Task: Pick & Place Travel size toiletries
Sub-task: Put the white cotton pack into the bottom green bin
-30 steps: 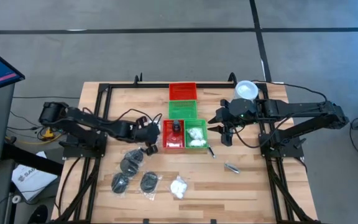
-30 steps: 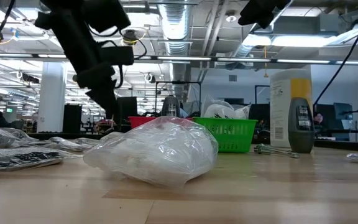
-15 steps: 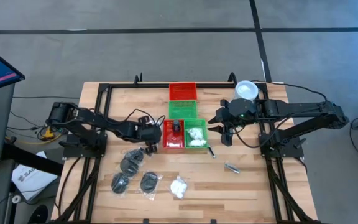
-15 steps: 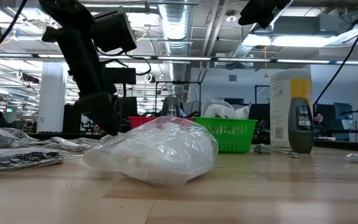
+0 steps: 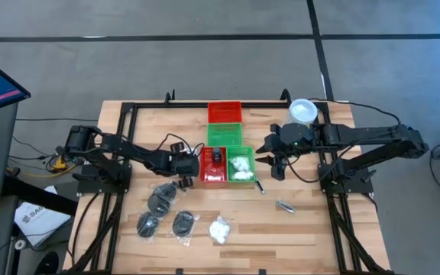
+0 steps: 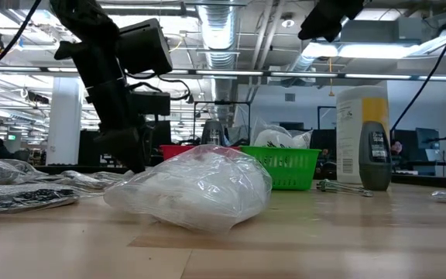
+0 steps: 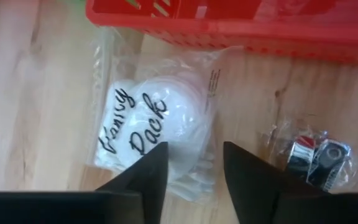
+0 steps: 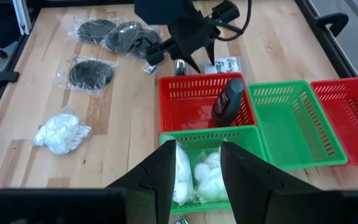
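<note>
Left gripper (image 7: 191, 163), jaws parted, poised above labelled packet (image 7: 151, 121) beside red tray (image 5: 214, 166)'s nine o'clock, ready to grasp; right gripper (image 8: 191, 163) parted, waiting over green tray (image 8: 238, 135).

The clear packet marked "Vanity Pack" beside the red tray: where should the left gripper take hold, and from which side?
Probably straight down from above, pinching the raised white mound at the middle of the Vanity Pack packet. It lies flat on the table, so its thin film edges offer little to catch. The left gripper hovers open over it; staying clear of the red tray wall alongside seems wise.
</note>
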You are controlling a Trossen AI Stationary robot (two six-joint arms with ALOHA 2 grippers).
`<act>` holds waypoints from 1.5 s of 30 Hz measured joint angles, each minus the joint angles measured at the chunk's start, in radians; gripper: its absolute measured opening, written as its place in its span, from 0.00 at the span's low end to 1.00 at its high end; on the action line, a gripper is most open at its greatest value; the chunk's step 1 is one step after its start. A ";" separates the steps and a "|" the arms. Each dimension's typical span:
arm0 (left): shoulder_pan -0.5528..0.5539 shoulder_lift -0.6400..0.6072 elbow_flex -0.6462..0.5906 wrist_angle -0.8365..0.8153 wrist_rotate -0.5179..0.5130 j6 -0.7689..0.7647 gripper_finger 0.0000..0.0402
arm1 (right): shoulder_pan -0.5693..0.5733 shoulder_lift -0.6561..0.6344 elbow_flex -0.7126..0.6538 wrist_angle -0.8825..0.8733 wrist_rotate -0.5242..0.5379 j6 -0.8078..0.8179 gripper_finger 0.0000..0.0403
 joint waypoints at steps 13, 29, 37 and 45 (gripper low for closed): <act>-0.001 -0.001 0.000 -0.002 -0.011 -0.004 0.00 | 0.000 0.000 0.000 0.002 0.000 0.000 0.29; -0.002 -0.317 0.000 -0.113 -0.085 -0.082 0.00 | 0.000 0.000 0.000 0.004 0.000 -0.011 0.29; -0.038 -0.501 0.000 -0.070 -0.055 -0.113 0.00 | 0.000 0.000 0.000 0.004 0.000 -0.027 0.29; -0.097 -0.534 0.000 0.180 0.067 -0.085 0.00 | 0.000 0.018 0.000 0.049 0.000 -0.048 0.29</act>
